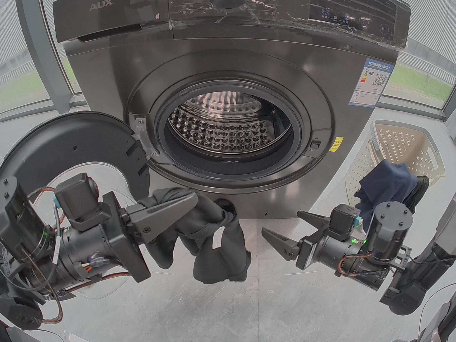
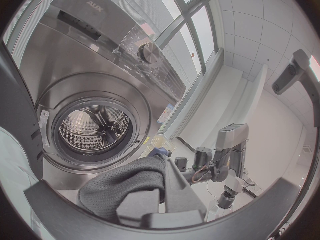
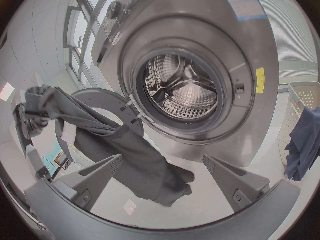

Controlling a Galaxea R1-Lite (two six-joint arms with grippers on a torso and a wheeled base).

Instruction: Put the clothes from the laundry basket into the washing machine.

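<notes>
Left gripper [image 1: 190,199] clenched the grey garment [image 1: 216,252], which hung at lower centre beneath the drum opening [image 1: 228,124]; right gripper [image 1: 281,224] gaped empty.

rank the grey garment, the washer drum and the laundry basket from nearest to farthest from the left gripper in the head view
1. grey garment: clamped in the left gripper, hanging below it.
2. washer drum: higher up, just behind it.
3. laundry basket: far off on the right side.
</notes>
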